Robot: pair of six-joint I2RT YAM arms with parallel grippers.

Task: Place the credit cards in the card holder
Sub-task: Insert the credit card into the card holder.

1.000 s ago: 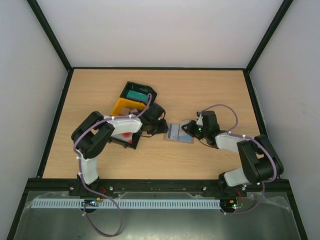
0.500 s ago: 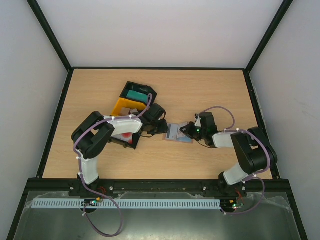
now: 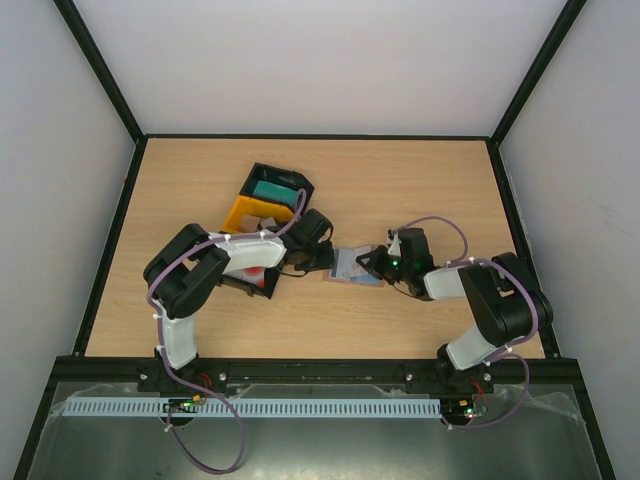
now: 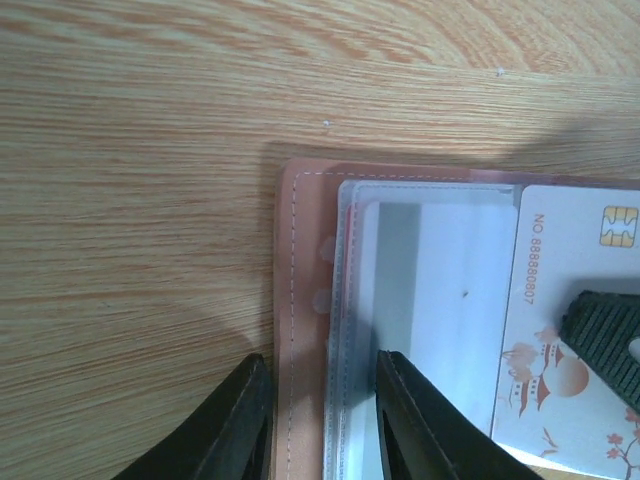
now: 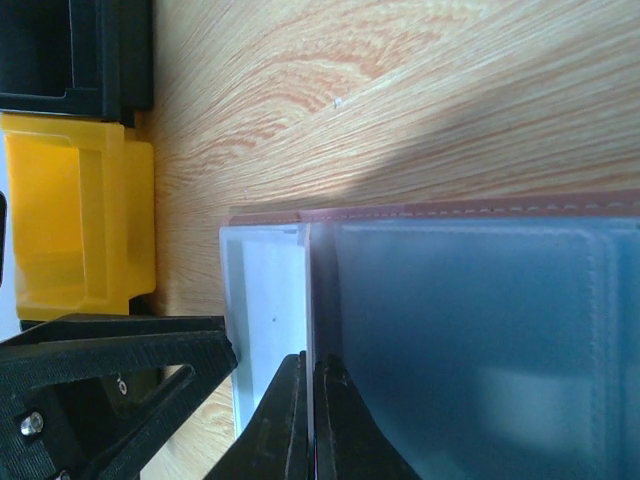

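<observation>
The card holder [image 3: 347,267] lies open on the table between my two grippers: brown stitched edge [image 4: 300,300] and clear sleeves [image 4: 400,260]. My left gripper [image 3: 322,258] points down at its left edge; its jaws [image 4: 322,425] stand a little apart, straddling the brown edge and sleeve rim. My right gripper [image 3: 376,263] is shut [image 5: 313,420] on the thin edge of a pale pinkish-white credit card [image 4: 570,290] with a gold chip, held at the sleeve's right opening. The holder's white pocket also shows in the right wrist view [image 5: 265,320].
A black tray [image 3: 275,187] holding a teal card, a yellow tray [image 3: 243,213] with pale cards, and a black tray [image 3: 248,275] with a red card stand left of the holder. The yellow tray [image 5: 70,230] lies just beyond the holder.
My right gripper has moved a little left with the card, toward the holder's sleeve, and its elbow has swung inward. The left gripper has stayed at the holder's left edge.
</observation>
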